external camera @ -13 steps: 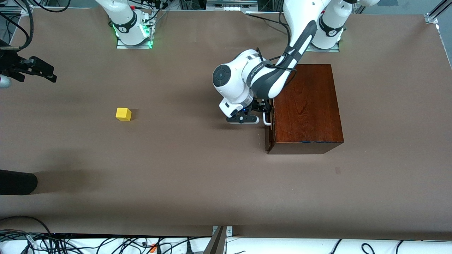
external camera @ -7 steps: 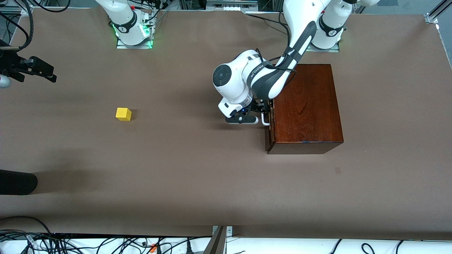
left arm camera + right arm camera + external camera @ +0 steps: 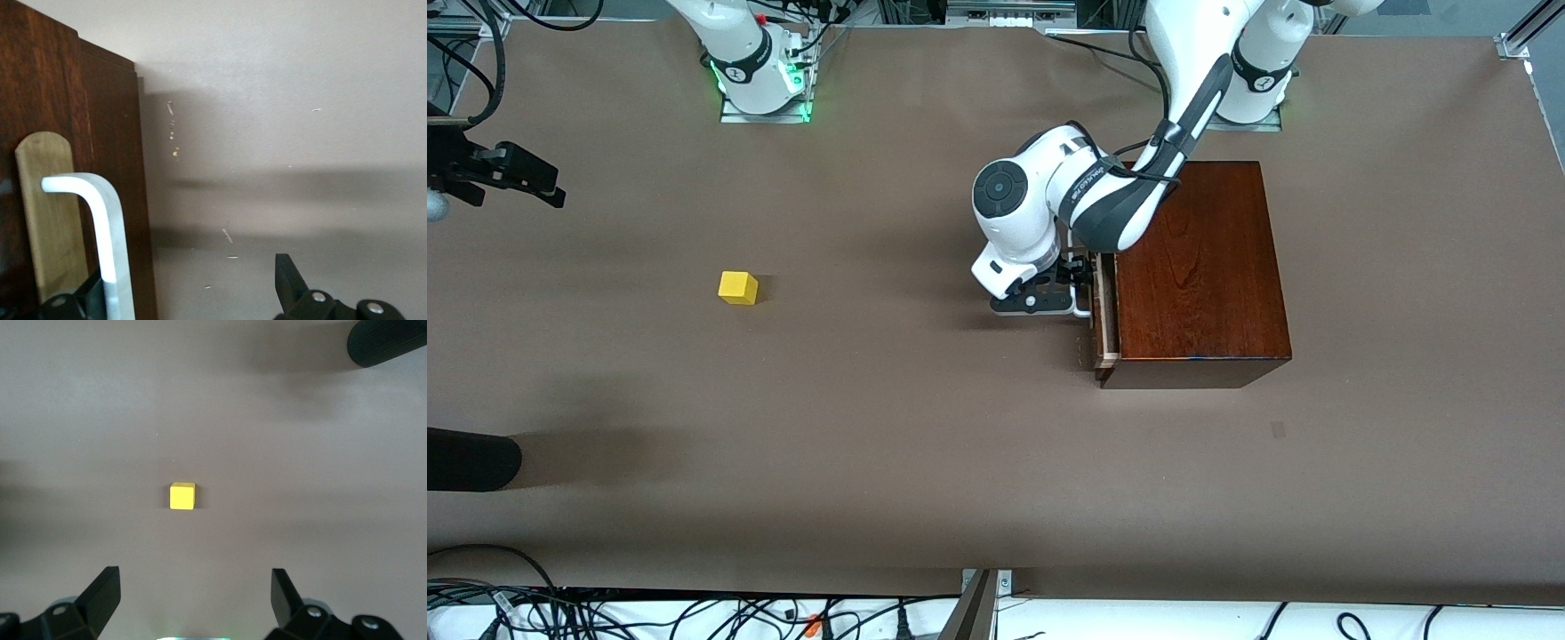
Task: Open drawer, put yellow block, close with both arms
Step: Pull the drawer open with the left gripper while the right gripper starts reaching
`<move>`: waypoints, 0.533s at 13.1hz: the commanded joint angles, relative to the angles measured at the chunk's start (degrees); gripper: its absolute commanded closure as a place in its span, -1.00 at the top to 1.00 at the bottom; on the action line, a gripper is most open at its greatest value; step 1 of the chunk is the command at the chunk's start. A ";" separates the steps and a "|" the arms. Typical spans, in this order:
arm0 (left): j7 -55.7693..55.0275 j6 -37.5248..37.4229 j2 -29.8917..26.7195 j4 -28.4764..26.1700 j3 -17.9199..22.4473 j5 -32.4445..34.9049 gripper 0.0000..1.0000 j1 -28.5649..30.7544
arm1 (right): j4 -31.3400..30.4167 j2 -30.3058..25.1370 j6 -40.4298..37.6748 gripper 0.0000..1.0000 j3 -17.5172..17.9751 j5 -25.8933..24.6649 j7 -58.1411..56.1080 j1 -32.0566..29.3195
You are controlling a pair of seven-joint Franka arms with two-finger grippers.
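The drawer [image 3: 1105, 313] of the dark wooden box [image 3: 1196, 267] stands out a little, and a pale strip of its lining shows. My left gripper [image 3: 1079, 277] is at the drawer's white bar handle [image 3: 1084, 307]. It is open: in the left wrist view the handle [image 3: 107, 233] lies against one finger [image 3: 80, 300] and the other finger stands well apart. The yellow block [image 3: 738, 287] sits on the table toward the right arm's end. My right gripper [image 3: 551, 188] hangs open and empty above the table. In the right wrist view the block [image 3: 182, 496] lies ahead of its spread fingers.
A black rounded object [image 3: 471, 458] pokes in over the table edge at the right arm's end, nearer to the front camera than the block. The brown table [image 3: 925, 444] is bare between block and box. Cables lie along the front edge.
The drawer has slid out a little toward the right arm's end, with my left gripper at its handle moving the same way. My right gripper has barely shifted.
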 commanded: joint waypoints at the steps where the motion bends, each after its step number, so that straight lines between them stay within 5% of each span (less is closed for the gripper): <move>1: -1.13 9.88 2.16 0.75 -0.61 -3.34 1.00 -0.99 | 0.86 0.01 -0.23 1.00 0.41 0.25 0.45 -0.68; 7: -1.49 12.17 2.34 1.36 -0.61 -5.00 1.00 -1.69 | 0.86 0.01 -0.05 1.00 0.41 0.25 0.45 -0.68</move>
